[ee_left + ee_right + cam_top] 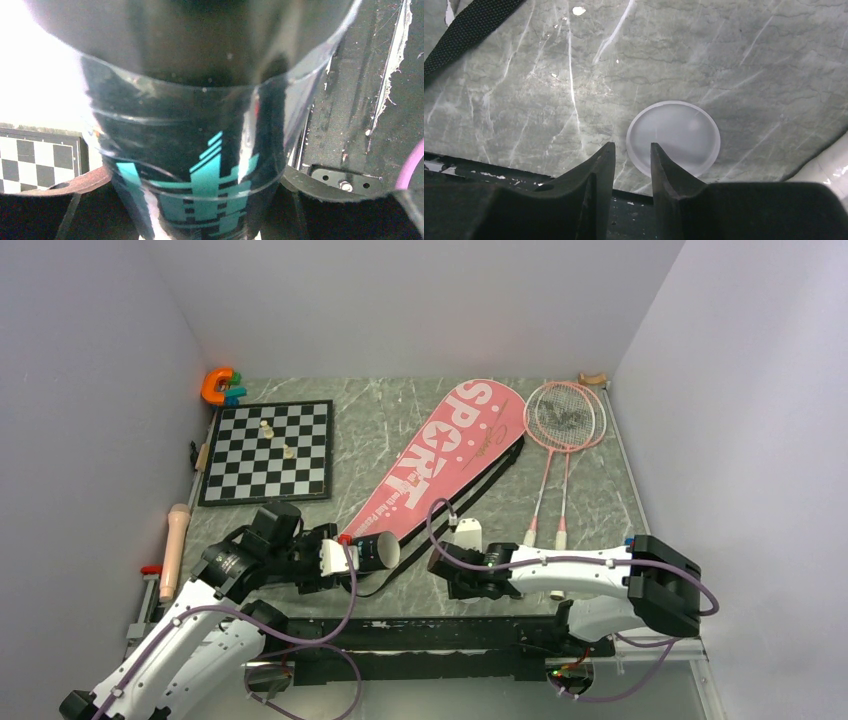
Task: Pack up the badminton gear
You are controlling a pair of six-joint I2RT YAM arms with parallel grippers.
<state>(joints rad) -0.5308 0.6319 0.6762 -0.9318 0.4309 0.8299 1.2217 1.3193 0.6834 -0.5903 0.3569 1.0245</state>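
While clamping the light, slick black tube (367, 552) in the left hand (338, 558), likely best to pinch the thin translucent cap (672, 137), flat on the table (734, 60), by its rim with the narrowly parted, empty right hand (633, 147).

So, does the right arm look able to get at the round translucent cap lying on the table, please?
Probably yes. The cap lies flat on the marble table at the tips of the right gripper, jaws slightly apart, nothing in between. Its flatness may make pinching awkward.

Chessboard (250, 472) at far left, orange U-shaped toy (214, 386) just behind it.
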